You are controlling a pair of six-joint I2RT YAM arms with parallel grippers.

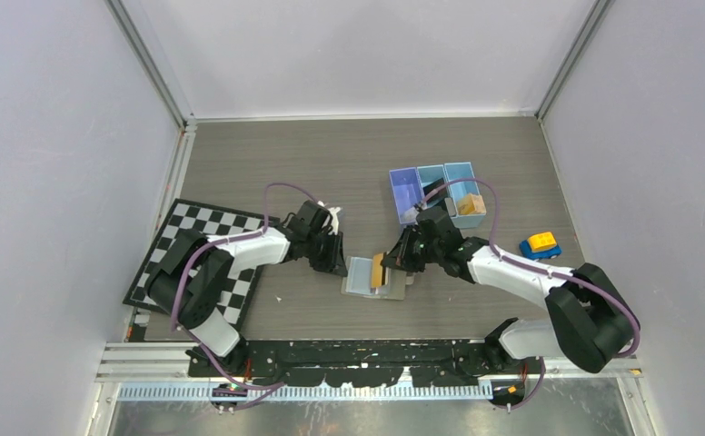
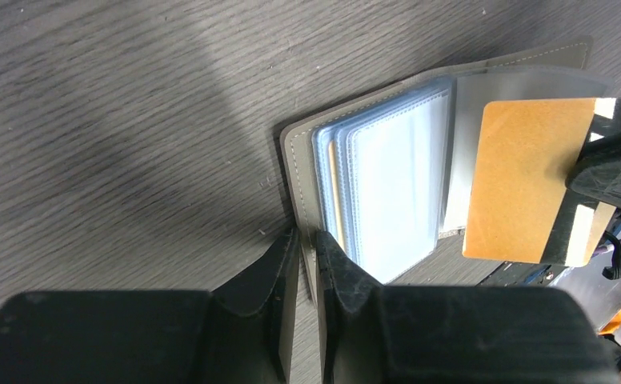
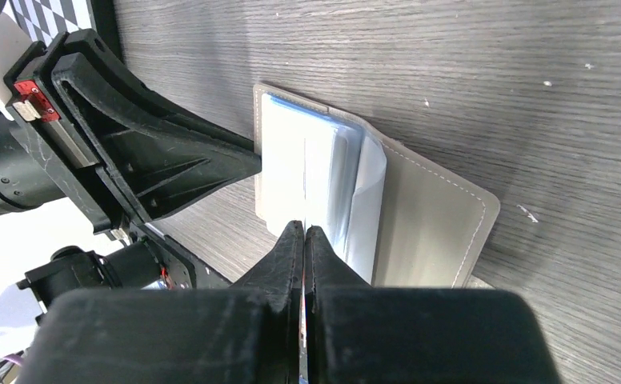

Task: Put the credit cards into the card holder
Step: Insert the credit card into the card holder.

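Orange card (image 2: 523, 180) overlaps stitched, seemingly leather card holder (image 2: 298, 176).

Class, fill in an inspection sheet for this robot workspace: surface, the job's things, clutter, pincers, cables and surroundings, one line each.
Surface: grey wood-grain table.
Job's things: card holder lies open with its clear pockets up; orange card hangs over it, not yet in a pocket.
Clutter: blue three-compartment tray with something orange in one end compartment; toy car; checkerboard.
Pincers: left pincer is part open at the card holder's cover edge; right pincer is shut on the orange card.
Cables: purple cable loops along each arm, apart from the card holder.
Surroundings: pale walls with metal frame posts.
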